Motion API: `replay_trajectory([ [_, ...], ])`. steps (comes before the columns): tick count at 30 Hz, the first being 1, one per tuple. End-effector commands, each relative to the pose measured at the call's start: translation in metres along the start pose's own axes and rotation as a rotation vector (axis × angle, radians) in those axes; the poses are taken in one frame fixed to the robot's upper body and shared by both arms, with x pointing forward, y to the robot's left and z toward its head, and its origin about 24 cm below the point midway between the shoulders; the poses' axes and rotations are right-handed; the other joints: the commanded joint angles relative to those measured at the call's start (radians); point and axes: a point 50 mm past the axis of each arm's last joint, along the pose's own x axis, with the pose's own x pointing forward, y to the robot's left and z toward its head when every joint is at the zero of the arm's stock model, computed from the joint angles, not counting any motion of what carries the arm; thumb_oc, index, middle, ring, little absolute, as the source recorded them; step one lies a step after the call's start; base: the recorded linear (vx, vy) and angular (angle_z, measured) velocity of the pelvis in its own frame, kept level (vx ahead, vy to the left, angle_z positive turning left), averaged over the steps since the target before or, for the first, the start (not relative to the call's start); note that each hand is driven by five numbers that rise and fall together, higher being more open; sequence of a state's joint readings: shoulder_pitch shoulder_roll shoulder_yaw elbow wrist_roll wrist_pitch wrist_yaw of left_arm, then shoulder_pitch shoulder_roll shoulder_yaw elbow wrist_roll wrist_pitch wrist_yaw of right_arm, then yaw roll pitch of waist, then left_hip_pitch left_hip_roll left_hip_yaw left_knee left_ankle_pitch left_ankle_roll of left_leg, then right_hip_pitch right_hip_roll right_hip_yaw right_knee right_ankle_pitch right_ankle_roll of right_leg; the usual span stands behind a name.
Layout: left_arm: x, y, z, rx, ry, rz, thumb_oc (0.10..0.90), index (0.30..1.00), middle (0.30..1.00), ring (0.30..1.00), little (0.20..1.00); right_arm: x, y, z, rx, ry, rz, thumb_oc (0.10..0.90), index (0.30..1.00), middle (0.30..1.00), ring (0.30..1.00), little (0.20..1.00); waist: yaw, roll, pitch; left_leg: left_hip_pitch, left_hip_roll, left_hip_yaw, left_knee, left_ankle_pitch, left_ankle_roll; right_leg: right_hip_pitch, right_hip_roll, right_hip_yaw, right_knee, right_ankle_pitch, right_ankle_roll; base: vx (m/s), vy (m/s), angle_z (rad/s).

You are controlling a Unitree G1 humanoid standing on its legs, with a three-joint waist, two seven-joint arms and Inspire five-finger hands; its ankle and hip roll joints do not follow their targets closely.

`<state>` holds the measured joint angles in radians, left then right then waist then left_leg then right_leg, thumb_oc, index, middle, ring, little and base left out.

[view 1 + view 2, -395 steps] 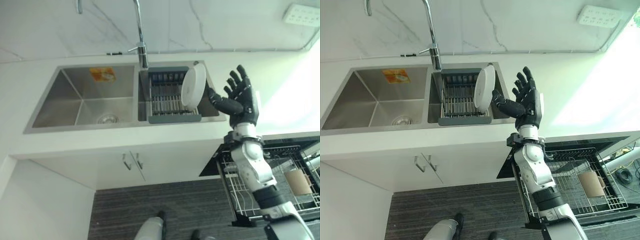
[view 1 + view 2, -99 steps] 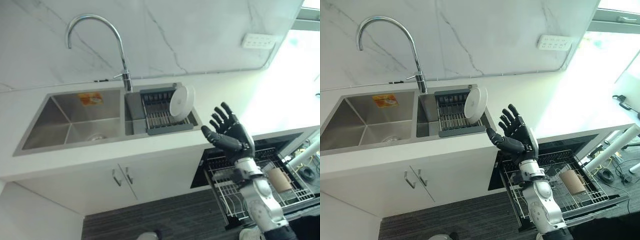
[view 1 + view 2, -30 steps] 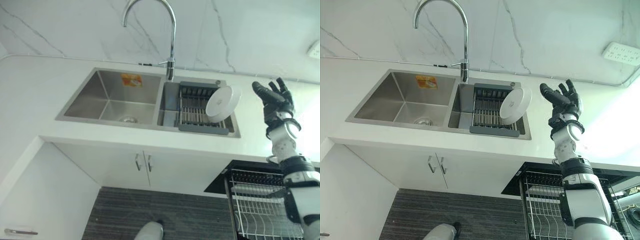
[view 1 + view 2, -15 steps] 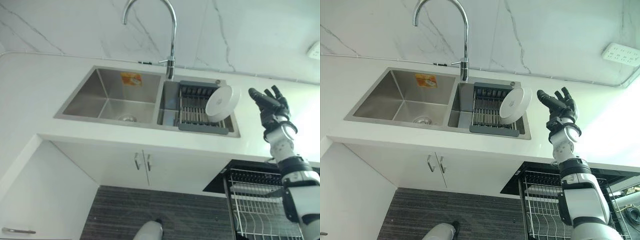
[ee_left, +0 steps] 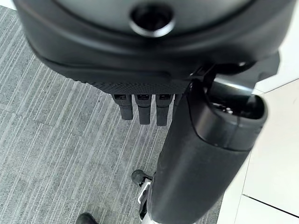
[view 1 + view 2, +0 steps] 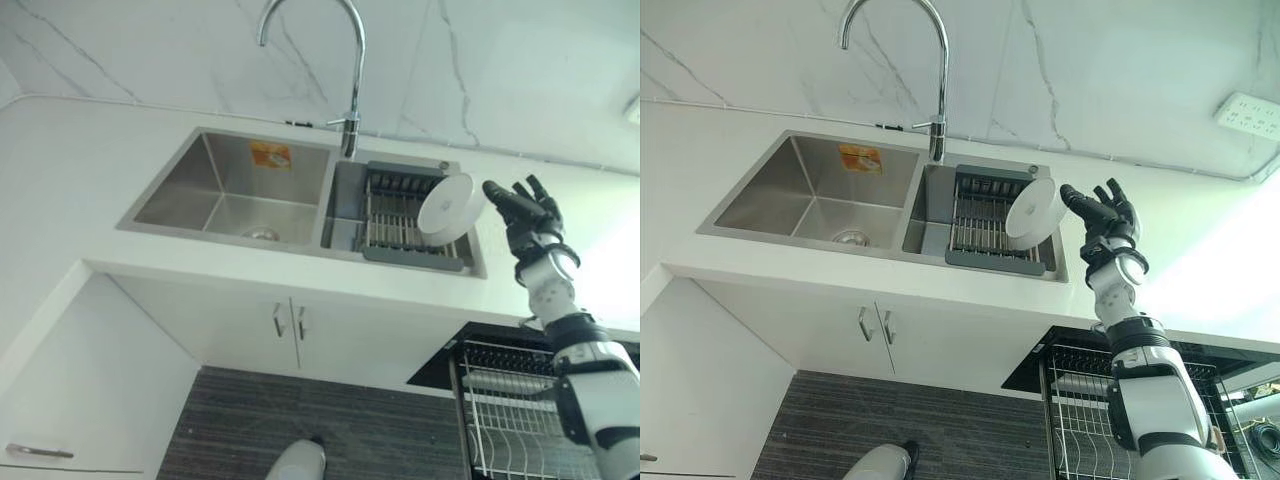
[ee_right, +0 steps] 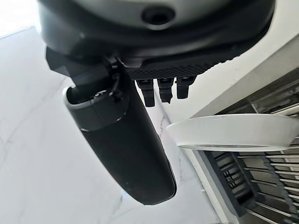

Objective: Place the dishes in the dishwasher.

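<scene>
My right hand (image 6: pixel 1102 222) is raised in front of me, over the white countertop (image 6: pixel 70 190), just beside the white plate (image 6: pixel 1035 213). The fingers (image 6: pixel 528 196) are spread and nearly straight, and the thumb (image 6: pixel 1076 199) reaches toward the plate's rim. From the head views I cannot tell if the thumb touches the rim or stays a little apart from it. In my right wrist view the plate (image 7: pixel 233 132) shows edge-on past my thumb (image 7: pixel 121 140), with a gap between them, so this hand holds nothing.

The plate stands tilted on its edge at the right end of the dark drying rack (image 6: pixel 405 215). The rack sits in the right basin of the steel sink (image 6: pixel 225 190), and the plate leans out over the sink's right rim. The left basin has a drain (image 6: pixel 262 235) at the bottom and an orange sticker (image 6: pixel 270 154) on its back wall. The curved tap (image 6: pixel 345 70) rises behind the divider between the two basins.

Below the countertop are white cabinet doors with two small handles (image 6: pixel 288 321). To the right of them, under my right arm, the dishwasher's wire basket (image 6: pixel 1085 410) is pulled out over the dark floor (image 6: pixel 300 420).

My left hand (image 5: pixel 145 70) hangs low above the grey striped floor. Its fingers (image 5: pixel 142 109) look relaxed and it has nothing in it.
</scene>
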<state>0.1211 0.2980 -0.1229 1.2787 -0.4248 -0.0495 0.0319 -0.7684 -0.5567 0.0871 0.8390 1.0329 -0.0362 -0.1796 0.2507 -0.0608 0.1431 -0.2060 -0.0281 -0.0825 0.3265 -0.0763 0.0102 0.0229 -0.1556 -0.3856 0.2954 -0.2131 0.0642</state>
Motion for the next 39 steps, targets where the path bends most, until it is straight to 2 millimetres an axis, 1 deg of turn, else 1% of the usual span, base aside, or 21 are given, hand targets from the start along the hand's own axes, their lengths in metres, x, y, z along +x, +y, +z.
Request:
replay_trajectory([
  [1,-0.002,0.020,-0.003,0.077,0.007,0.043,0.800,0.900,0.900,0.900,0.900,0.005,0.038,0.055,-0.019,-0.201,0.125,0.800,0.900,0.900,0.900,0.900,0.011,0.017,-0.061,0.025,0.069,0.021,-0.026,-0.010,-0.082,-0.018,-0.029,0.027,0.005,0.054,0.021,0.00,0.000,0.00],
  [10,-0.002,0.020,-0.004,0.080,0.007,0.051,0.800,0.900,0.900,0.900,0.900,0.007,0.034,0.049,-0.008,-0.166,0.048,0.800,0.900,0.900,0.900,0.900,0.013,0.015,-0.054,0.025,0.068,0.024,-0.026,-0.012,-0.081,-0.018,-0.032,0.026,0.005,0.056,0.023,0.00,0.000,0.00],
  [17,-0.002,0.018,-0.005,0.081,0.006,0.048,0.800,0.900,0.900,0.900,0.900,0.007,0.035,0.039,-0.009,-0.130,0.043,0.800,0.900,0.900,0.900,0.900,0.018,0.010,-0.044,0.020,0.066,0.020,-0.026,-0.013,-0.079,-0.024,-0.033,0.030,0.005,0.057,0.023,0.01,0.004,0.00],
  [18,-0.002,0.018,-0.006,0.082,0.006,0.047,0.800,0.900,0.900,0.900,0.900,0.007,0.036,0.035,0.003,-0.114,0.050,0.800,0.900,0.900,0.900,0.900,0.022,0.008,-0.039,0.019,0.063,0.014,-0.026,-0.013,-0.078,-0.026,-0.034,0.032,0.005,0.058,0.024,0.05,0.031,-0.01],
  [20,-0.002,0.018,-0.006,0.086,0.005,0.044,0.800,0.900,0.900,0.900,0.900,0.007,0.036,0.035,0.000,-0.111,0.053,0.800,0.900,0.900,0.900,0.900,0.025,0.005,-0.033,0.016,0.061,0.010,-0.026,-0.013,-0.076,-0.028,-0.035,0.031,0.005,0.059,0.025,0.02,0.016,0.00],
  [26,-0.002,0.022,0.001,0.086,-0.020,0.046,0.800,0.900,0.900,0.900,0.900,0.005,0.037,0.034,0.019,-0.102,0.071,0.800,0.900,0.900,0.900,0.900,0.030,-0.016,-0.013,-0.001,0.064,0.012,-0.026,-0.012,-0.075,-0.043,-0.031,0.034,0.005,0.063,0.026,0.00,-0.001,-0.01],
  [33,-0.001,0.028,0.018,0.065,-0.065,0.059,0.800,0.900,0.900,0.900,0.900,0.003,0.041,0.031,0.025,-0.103,0.092,0.800,0.900,0.900,0.900,0.900,0.033,-0.038,0.020,-0.026,0.071,0.011,-0.026,-0.010,-0.069,-0.070,-0.024,0.045,0.005,0.075,0.030,-0.04,-0.028,-0.04],
  [39,-0.001,0.031,0.024,0.059,-0.078,0.068,0.800,0.900,0.900,0.900,0.900,0.005,0.041,0.034,-0.005,-0.113,0.084,0.800,0.900,0.900,0.900,0.900,0.036,-0.041,0.034,-0.033,0.072,0.011,-0.026,-0.009,-0.067,-0.078,-0.022,0.050,0.005,0.080,0.031,0.00,-0.002,-0.01],
])
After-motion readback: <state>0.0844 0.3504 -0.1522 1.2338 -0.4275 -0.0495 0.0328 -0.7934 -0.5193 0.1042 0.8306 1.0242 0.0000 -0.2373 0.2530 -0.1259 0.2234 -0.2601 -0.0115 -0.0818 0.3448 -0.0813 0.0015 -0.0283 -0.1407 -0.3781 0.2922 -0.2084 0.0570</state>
